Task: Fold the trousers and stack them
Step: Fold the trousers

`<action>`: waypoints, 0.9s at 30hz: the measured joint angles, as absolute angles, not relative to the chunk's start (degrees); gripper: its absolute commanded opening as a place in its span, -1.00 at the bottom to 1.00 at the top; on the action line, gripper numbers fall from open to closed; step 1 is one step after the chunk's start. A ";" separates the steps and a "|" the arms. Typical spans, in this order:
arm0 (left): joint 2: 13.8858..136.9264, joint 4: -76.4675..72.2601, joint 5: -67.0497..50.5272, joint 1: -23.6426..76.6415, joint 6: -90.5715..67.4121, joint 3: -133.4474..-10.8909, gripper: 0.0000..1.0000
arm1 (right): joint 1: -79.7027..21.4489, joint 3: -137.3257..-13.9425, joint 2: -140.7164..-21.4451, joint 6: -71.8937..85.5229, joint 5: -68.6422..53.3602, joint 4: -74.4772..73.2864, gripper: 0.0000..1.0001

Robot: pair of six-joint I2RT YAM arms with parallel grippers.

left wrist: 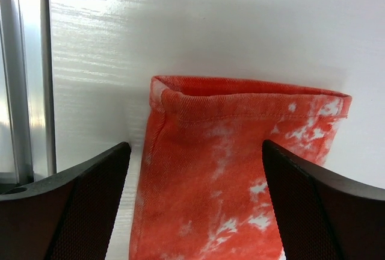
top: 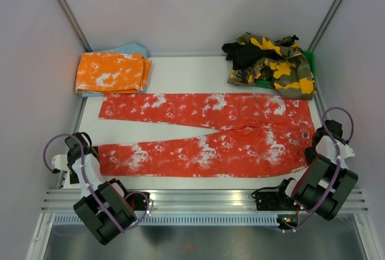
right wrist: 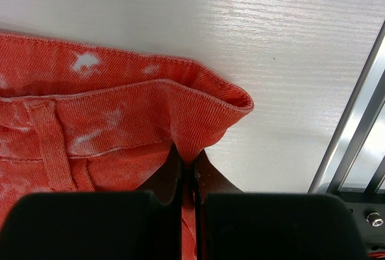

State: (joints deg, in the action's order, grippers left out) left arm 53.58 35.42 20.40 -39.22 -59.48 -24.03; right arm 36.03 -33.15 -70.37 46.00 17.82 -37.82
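Trousers (top: 204, 133): flat on the counter (top: 186, 70), waist rightward.
Right pincer (right wrist: 187, 173): clenched on the waistband corner — to be held tight.
Left pincer (left wrist: 195, 176): released astride the near hem — to be shut squarely before lifting.

One red pair (top: 204, 133) between left gripper (left wrist: 195, 151) and right gripper (right wrist: 187, 167); one orange pair (top: 111, 72) past the left, one camo heap (top: 274, 61) past the right.

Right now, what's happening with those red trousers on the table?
The right fingers are pinched shut on the waistband corner of the red trousers, which lie spread flat on the table. The left fingers stand wide open either side of the near leg's hem, not gripping it. A folded orange pair sits back left.
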 measured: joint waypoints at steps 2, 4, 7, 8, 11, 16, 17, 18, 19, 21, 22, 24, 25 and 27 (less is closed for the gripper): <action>53.67 34.70 19.90 -39.92 -58.78 -23.99 0.84 | 36.03 -33.17 -70.37 46.00 17.85 -37.85 -0.99; 54.06 33.74 19.18 -41.21 -58.30 -23.99 0.64 | 36.03 -33.17 -70.37 46.00 17.89 -37.85 -0.99; 55.35 31.48 17.21 -44.62 -57.28 -23.90 -0.11 | 36.03 -33.17 -70.37 46.00 17.89 -37.85 -1.00; 56.05 31.11 16.47 -45.56 -56.62 -23.81 -0.24 | 36.03 -33.17 -70.37 46.02 17.89 -37.85 -1.00; 57.06 29.82 14.74 -47.40 -55.46 -23.75 -0.68 | 36.03 -33.17 -70.37 46.02 17.89 -37.87 -1.00; 57.17 28.95 12.75 -47.57 -54.30 -23.53 -0.95 | 36.03 -33.19 -70.35 46.02 17.87 -37.89 -1.00; 56.99 28.97 12.45 -47.59 -54.08 -23.53 -0.95 | 36.03 -33.26 -70.35 46.02 17.85 -37.98 -0.99; 56.66 29.04 12.10 -47.66 -53.82 -23.55 -0.95 | 36.03 -33.30 -70.35 46.02 17.82 -38.09 -1.00; 56.25 29.34 11.88 -47.68 -53.56 -23.64 -0.95 | 36.03 -33.45 -70.35 46.04 17.80 -38.26 -1.00; 55.33 30.85 11.88 -47.68 -53.17 -24.45 -0.95 | 36.03 -33.82 -70.19 46.24 17.69 -38.89 -1.00; 54.98 32.36 11.92 -47.68 -52.95 -25.58 -0.95 | 36.03 -34.09 -69.93 46.37 17.61 -39.38 -1.00; 54.87 35.59 12.08 -47.66 -52.23 -29.12 -0.95 | 36.03 -35.00 -68.93 46.70 17.45 -41.10 -1.00; 55.16 37.45 12.05 -47.66 -51.92 -31.44 -0.95 | 36.03 -35.51 -68.36 46.72 17.37 -41.93 -1.00; 56.45 39.99 11.77 -47.66 -51.46 -35.92 -0.95 | 35.94 -37.04 -67.09 46.72 16.84 -44.34 -1.00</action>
